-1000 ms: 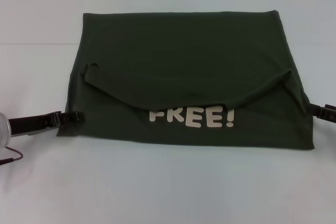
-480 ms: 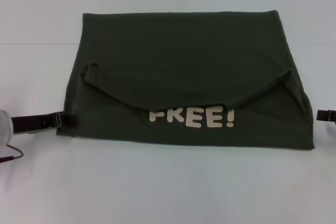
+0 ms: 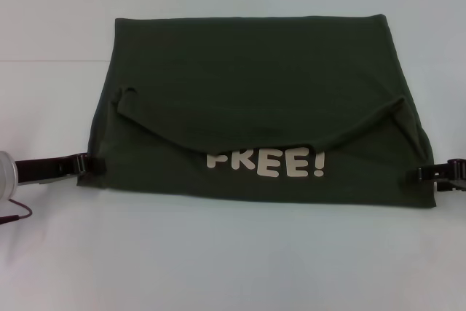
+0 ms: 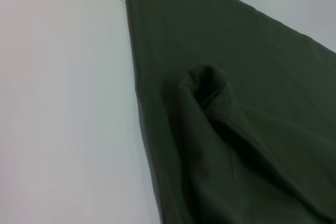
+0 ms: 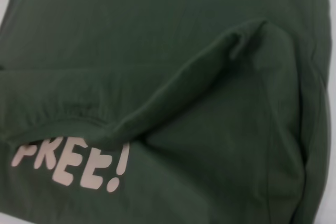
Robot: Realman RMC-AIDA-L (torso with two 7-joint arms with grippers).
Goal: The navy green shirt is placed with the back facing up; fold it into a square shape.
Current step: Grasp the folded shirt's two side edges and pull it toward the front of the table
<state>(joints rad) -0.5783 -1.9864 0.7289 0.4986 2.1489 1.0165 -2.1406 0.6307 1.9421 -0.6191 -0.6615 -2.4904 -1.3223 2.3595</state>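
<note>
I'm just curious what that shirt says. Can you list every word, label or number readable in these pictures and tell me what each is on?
"FREE!": cream block letters on the navy green shirt, on the layer nearest the robot; the fold above clips the letter tops.
No other words, labels or numbers are readable in any view.

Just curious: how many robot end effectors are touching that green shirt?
2: the left end effector at the navy green shirt's near left corner, the right end effector at its near right corner.

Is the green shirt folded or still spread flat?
Folded. The navy green shirt forms a compact rectangle, a curved flap lying over it above the FREE! lettering.
</note>
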